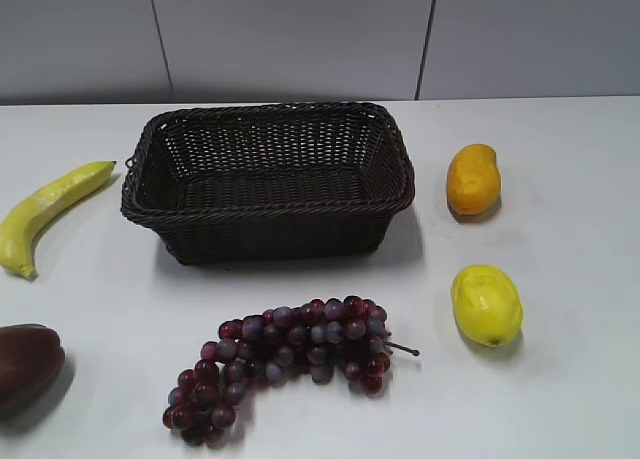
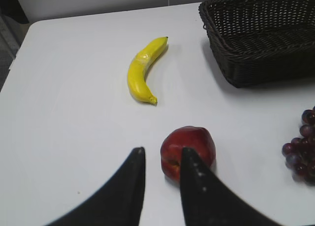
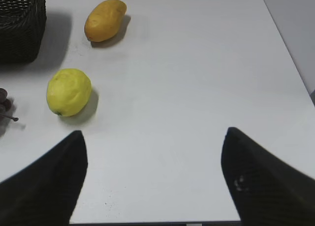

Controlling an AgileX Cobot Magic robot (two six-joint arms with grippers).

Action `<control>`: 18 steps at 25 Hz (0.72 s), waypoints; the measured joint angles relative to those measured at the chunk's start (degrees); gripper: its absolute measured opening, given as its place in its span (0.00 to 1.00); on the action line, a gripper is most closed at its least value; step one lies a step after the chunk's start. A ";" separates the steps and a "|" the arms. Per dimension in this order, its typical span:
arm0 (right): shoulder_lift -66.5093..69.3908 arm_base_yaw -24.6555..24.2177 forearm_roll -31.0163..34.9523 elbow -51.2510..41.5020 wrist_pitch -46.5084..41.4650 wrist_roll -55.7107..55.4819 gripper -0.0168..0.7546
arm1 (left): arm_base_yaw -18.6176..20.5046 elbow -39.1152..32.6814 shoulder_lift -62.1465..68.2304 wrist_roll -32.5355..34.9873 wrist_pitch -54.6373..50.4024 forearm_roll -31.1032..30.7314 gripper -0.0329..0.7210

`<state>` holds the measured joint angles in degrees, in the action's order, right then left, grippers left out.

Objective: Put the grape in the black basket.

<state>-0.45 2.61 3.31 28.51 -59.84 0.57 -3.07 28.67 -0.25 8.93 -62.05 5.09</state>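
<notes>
The grape (image 1: 285, 354), a long bunch of dark red-purple berries with a thin brown stem, lies on the white table in front of the black basket (image 1: 270, 217). The basket is empty. No gripper shows in the exterior view. In the left wrist view the left gripper (image 2: 162, 151) hovers over the table, its jaws a narrow gap apart and empty. The grape's end (image 2: 301, 152) is at the right edge, and the basket (image 2: 266, 68) is at top right. The right gripper (image 3: 155, 135) is wide open and empty over bare table, with a few grapes (image 3: 4, 100) at the left edge.
A banana (image 1: 50, 211) lies left of the basket. A dark maroon fruit (image 1: 25, 364) sits front left, just beyond the left jaws (image 2: 194, 137). An orange mango (image 1: 473, 179) and a yellow lemon (image 1: 487, 304) lie right of the basket. The table's front edge (image 3: 147, 222) is close below the right jaws.
</notes>
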 joint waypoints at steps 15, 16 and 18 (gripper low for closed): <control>0.00 0.00 0.04 0.07 0.24 0.00 0.86 | 0.00 0.00 0.00 0.00 0.00 0.00 0.35; 0.17 0.00 0.17 0.48 0.73 0.00 0.86 | 0.00 0.00 0.00 0.00 0.00 0.00 0.35; 1.60 0.00 0.42 1.16 3.25 0.00 0.85 | 0.00 0.00 0.00 0.00 0.00 0.00 0.35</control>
<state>1.15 2.61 3.74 29.66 -56.59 0.57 -3.07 28.67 -0.25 8.93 -62.05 5.09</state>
